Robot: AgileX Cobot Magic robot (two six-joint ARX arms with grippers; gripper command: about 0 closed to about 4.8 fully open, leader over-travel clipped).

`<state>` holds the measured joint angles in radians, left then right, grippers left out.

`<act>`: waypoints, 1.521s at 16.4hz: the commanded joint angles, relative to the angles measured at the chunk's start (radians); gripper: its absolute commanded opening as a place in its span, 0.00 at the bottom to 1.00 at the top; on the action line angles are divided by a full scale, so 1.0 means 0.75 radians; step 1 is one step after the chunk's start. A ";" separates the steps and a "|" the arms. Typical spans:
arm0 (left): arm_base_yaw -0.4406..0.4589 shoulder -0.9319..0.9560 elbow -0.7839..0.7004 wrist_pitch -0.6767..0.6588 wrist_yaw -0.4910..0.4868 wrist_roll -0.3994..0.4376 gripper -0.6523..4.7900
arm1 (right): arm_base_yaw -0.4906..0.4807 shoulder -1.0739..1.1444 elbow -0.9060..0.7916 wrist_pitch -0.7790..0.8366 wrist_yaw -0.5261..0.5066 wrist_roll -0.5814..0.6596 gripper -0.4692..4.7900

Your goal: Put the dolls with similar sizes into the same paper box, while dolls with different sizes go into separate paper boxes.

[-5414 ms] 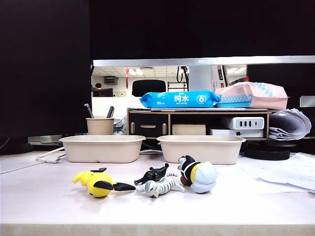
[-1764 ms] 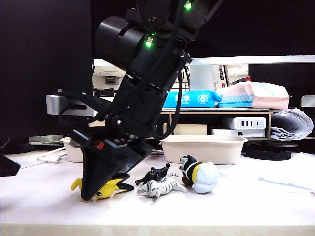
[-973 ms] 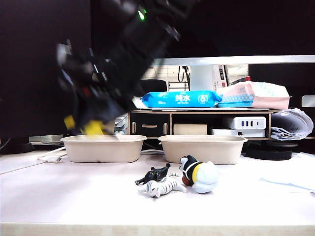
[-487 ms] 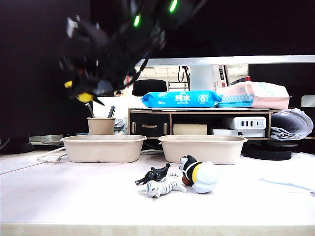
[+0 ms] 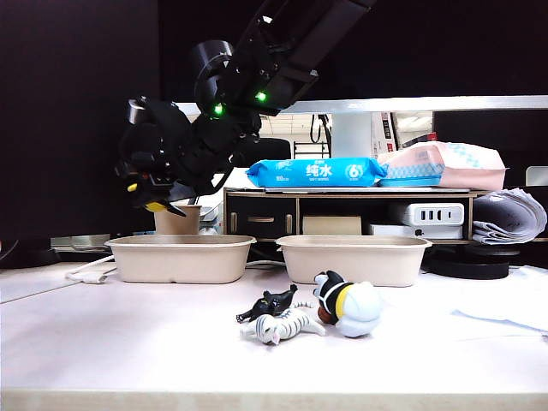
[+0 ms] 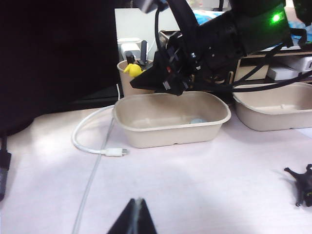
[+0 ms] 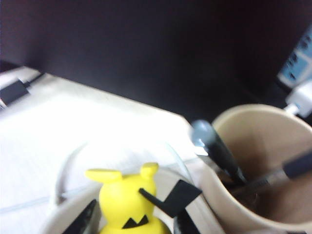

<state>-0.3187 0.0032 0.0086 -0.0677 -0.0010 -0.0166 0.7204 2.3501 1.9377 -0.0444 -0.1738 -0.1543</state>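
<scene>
Two arms are fitted, but only one shows in the exterior view: the right arm [image 5: 257, 60], which reaches from the upper middle across to the left side. Its upper links are cut off by the frame edge. The right gripper [image 5: 157, 199] hangs in the air above the left paper box [image 5: 180, 259], closed on the yellow-and-black doll [image 5: 154, 205]. Only a small yellow patch of that doll shows from the exterior; the right wrist view shows it [image 7: 127, 202] clamped between the two fingers [image 7: 87, 219], its lower body cut off. The left gripper [image 6: 134, 220] appears only as dark fingertips at the edge of the left wrist view, pressed together with no gap and nothing between them, low over the table [image 5: 128, 342] on the near left.

The left paper box [image 6: 170, 118] holds no doll; a pale spot on its floor cannot be identified. The right paper box [image 5: 353, 259] stands just beside it; its interior is hidden from the exterior view, and the part seen from the left wrist [image 6: 278, 109] is bare. The pen cup [image 7: 258, 165] behind the left box holds pens, mostly blurred.

On the table in front of the right box lie the white, yellow and black doll [image 5: 347, 304], the zebra [image 5: 282, 326] and the black animal [image 5: 267, 304], close together.
</scene>
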 commanded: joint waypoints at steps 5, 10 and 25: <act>0.001 0.001 0.001 0.012 0.003 0.003 0.11 | 0.008 -0.041 0.007 -0.086 0.006 0.032 0.52; -0.008 0.089 0.001 0.014 0.001 0.003 0.11 | 0.007 -0.124 0.007 -0.316 0.024 0.037 0.53; -0.416 0.560 0.001 0.032 0.007 -0.002 0.11 | -0.042 -0.330 0.000 -1.632 0.025 -0.272 0.53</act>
<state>-0.6308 0.4244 0.0086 -0.0597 0.0002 -0.0189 0.6930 2.1151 1.9354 -1.2583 -0.1535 -0.3470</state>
